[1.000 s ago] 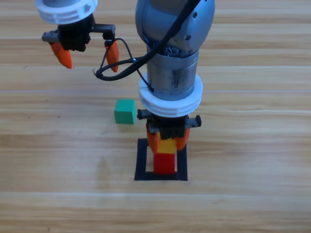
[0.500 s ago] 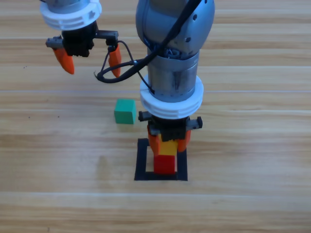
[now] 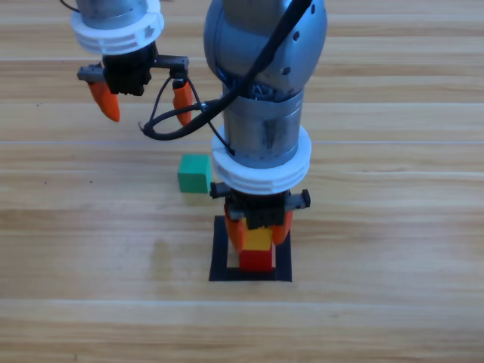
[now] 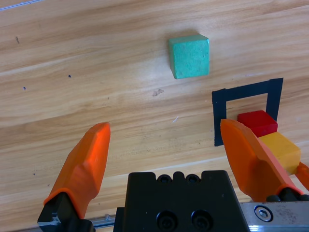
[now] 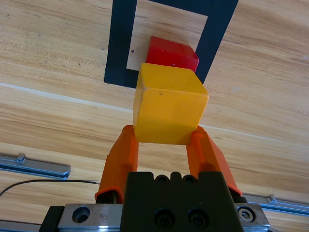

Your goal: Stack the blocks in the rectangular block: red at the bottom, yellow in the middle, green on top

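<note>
Unlabelled yellow cube in right end effector over red cube

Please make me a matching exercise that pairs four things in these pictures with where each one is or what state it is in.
Things:
1. small matte red cube
2. small matte yellow cube
3. small matte teal-green cube
4. left gripper

States:
A. open, holding nothing
B. clamped in the right gripper
C. inside the black tape rectangle
D. alone on the wooden table, outside the tape

Pairs: 1-C, 2-B, 3-D, 4-A
</note>
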